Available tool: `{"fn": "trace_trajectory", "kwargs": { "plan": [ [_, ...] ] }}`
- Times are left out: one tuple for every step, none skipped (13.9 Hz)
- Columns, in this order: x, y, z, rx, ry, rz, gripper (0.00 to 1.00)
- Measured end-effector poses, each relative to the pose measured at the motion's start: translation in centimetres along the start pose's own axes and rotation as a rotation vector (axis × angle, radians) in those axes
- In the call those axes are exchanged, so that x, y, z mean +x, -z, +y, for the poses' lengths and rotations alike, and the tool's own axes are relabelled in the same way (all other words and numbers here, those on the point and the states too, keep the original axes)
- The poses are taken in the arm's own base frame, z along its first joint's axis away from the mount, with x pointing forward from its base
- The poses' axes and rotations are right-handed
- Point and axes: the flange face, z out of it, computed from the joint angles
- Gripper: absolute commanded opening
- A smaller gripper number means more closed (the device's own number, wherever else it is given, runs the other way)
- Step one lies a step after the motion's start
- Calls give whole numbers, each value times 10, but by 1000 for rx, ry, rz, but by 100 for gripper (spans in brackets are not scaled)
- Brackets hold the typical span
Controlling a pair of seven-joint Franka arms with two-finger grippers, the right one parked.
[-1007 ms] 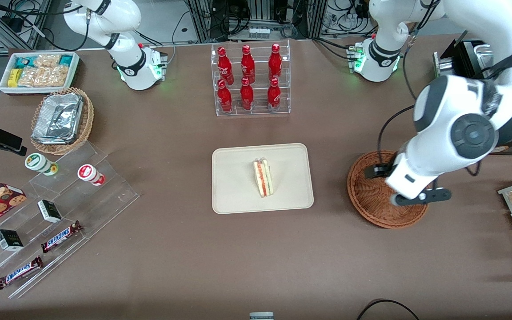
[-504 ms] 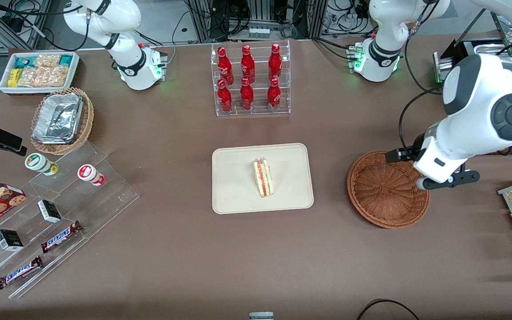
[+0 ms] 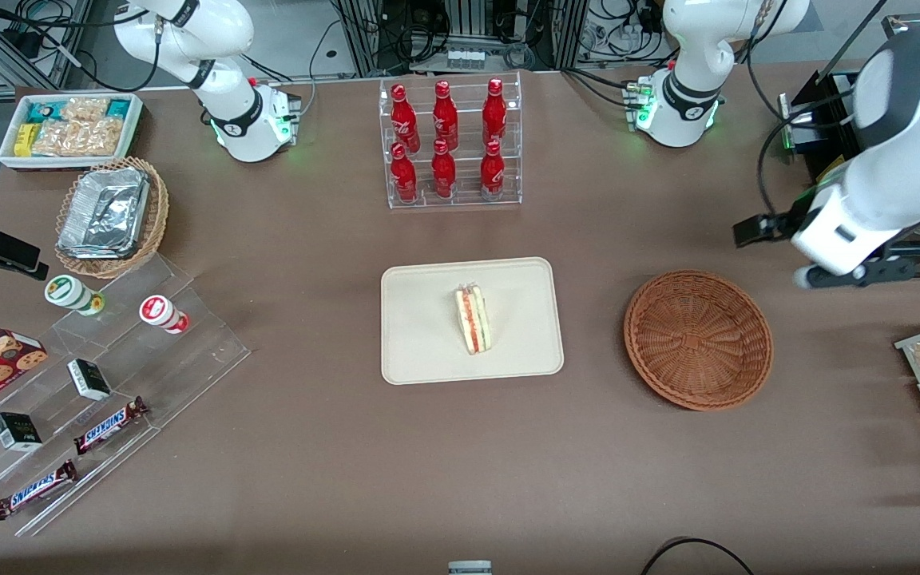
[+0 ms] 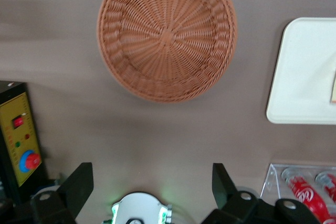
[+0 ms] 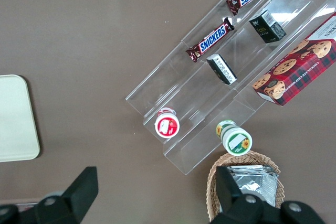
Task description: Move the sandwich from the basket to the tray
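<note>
Brown table, cabling above

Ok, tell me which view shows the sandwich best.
The front view: the whole sandwich lies on the tray, filling visible. The left wrist view catches only a sliver at the frame edge. The right wrist view shows none. The pincer, open, hangs above the table, off the basket.

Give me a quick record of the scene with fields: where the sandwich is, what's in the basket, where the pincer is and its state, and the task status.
sandwich: lying on the tray, near its middle, sandwich cut edge showing red and green layers
basket: reddish-brown wicker basket holds nothing, beside the tray toward the working arm's end of the table
pincer: pincer raised above the table, farther from the front camera than the basket, fingers spread, holding nothing
task status: looks done; sandwich on tray
</note>
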Motion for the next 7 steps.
{"fn": "trace_trajectory", "kwargs": {
  "plan": [
    [-8,7,-8,-2,-8,-4,100],
    [-16,14,-16,-5,-14,-5,100],
    [-22,20,-23,-9,-17,-6,100],
    [-29,25,-31,-12,-20,-7,100],
    [-34,30,-38,-16,-16,-8,100],
    [-37,35,-45,-21,-7,-4,100],
    [-39,39,-52,-26,4,4,100]
  ]
}}
